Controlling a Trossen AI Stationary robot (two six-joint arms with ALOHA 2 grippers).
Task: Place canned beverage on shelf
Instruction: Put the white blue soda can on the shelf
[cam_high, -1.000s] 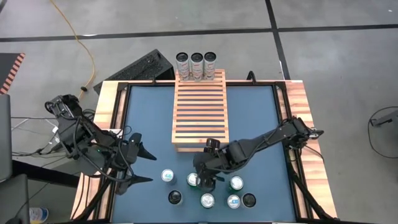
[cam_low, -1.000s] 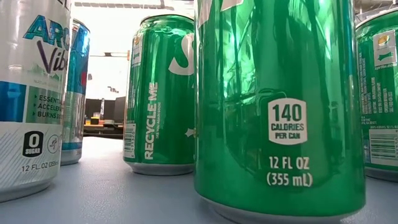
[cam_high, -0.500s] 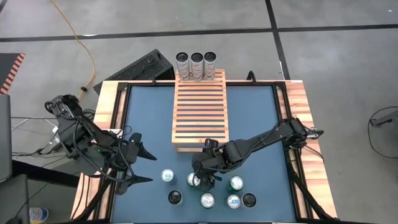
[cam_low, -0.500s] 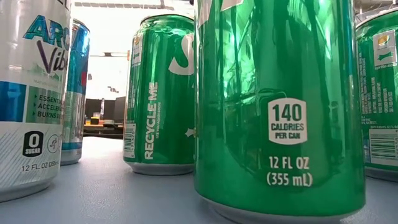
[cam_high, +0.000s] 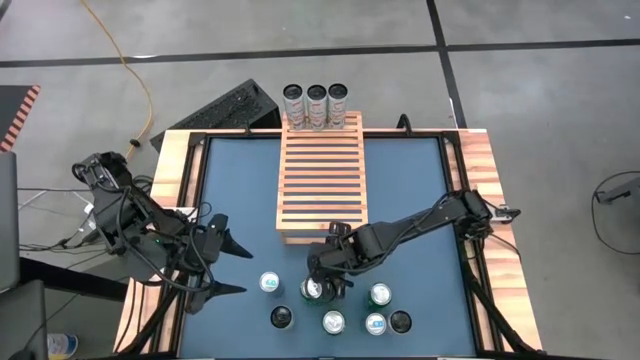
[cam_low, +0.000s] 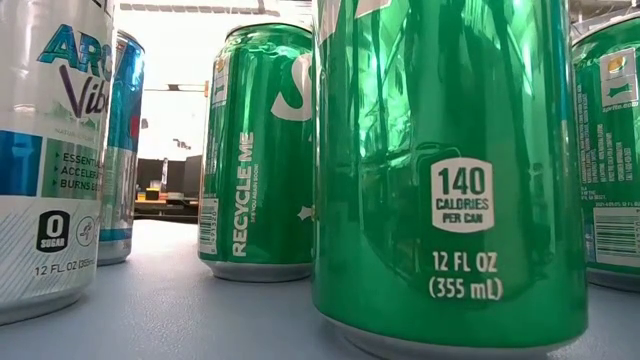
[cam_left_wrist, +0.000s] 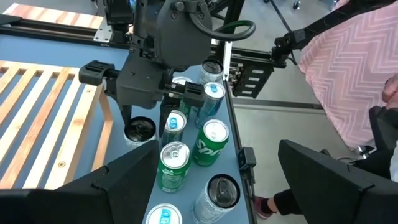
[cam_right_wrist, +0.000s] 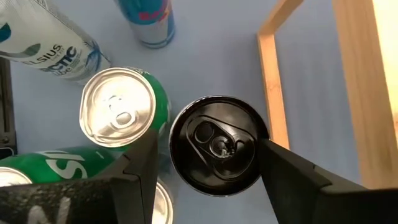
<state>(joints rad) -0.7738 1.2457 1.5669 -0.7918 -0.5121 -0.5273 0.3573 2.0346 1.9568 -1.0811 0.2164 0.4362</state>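
Directly below right gripper (cam_right_wrist: 214, 171): round black can (cam_right_wrist: 217, 145).

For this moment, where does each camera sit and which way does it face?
High: overhead, straight down; both arms, shelf.
Low: table height, among green cans; no arm.
Left wrist: across cans to right gripper; own fingers.
Right wrist: down on black-topped can between its fingers.
Both wrist views share that can.

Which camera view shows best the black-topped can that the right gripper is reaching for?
The right wrist view: the black-topped can fills the middle, between the right gripper's open fingers, beside the shelf edge. The left wrist view shows it small, under that arm. The high view mostly hides it; in the low view I cannot pick it out.
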